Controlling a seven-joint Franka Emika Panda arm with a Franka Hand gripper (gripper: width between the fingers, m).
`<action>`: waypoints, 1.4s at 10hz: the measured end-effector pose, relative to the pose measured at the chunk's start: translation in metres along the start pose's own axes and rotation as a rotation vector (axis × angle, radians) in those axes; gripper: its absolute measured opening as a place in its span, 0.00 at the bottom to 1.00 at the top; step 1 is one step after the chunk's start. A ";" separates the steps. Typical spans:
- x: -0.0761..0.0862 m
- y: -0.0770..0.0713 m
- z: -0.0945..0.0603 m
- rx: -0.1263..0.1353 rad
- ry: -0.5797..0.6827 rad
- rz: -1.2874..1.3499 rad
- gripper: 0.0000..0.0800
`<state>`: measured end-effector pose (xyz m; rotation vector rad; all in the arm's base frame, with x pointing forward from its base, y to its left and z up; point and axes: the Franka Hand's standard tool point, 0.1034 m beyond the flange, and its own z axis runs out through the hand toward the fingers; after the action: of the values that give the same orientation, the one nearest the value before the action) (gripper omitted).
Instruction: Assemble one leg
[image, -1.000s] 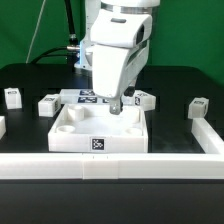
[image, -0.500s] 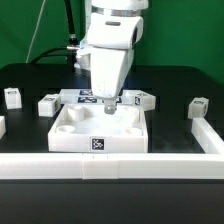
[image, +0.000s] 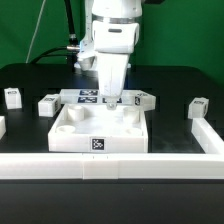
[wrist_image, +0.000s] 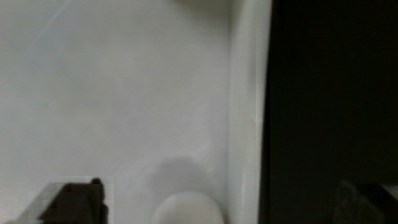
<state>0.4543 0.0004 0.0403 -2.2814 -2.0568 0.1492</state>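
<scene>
**Item 1, my tool** (image: 108, 102). It points straight down over the far edge of the white tray. In the wrist view (wrist_image: 222, 200) my two dark fingertips (wrist_image: 71, 200) sit far apart, spread wide, with only the white tray and black bench between them. I grip nothing. I cannot tell whether the tips touch the tray.

**Item 2, white square tray** (image: 70, 142). It lies flat on the bench, with round sockets in its corners and a square tag (image: 97, 146) on its near wall. One round socket (wrist_image: 185, 207) shows below me in the wrist view.

**Item 3, marker board** (image: 88, 96). It lies flat just behind the tray and is partly hidden by my tool.

**Item 4, legs.** There are four, all loose on the bench outside the tray.
- The nearest leg (image: 144, 99) is just past the tray's far corner on the exterior view's right, beside the marker board's end.
- The second leg (image: 47, 104) is near the tray's far corner on the exterior view's left.
- The third leg (image: 12, 97) is farther left.
- The fourth leg (image: 199, 107) is well apart on the right.

**Item 5, bench** (image: 175, 85). Its surface is black. A white rail (image: 120, 166) runs across the front.
</scene>
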 end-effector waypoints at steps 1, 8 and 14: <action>-0.001 -0.007 0.006 0.014 0.000 0.001 0.81; 0.002 -0.003 0.025 0.041 0.003 0.026 0.66; 0.002 -0.002 0.025 0.035 0.004 0.026 0.08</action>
<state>0.4492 0.0021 0.0158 -2.2869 -2.0067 0.1808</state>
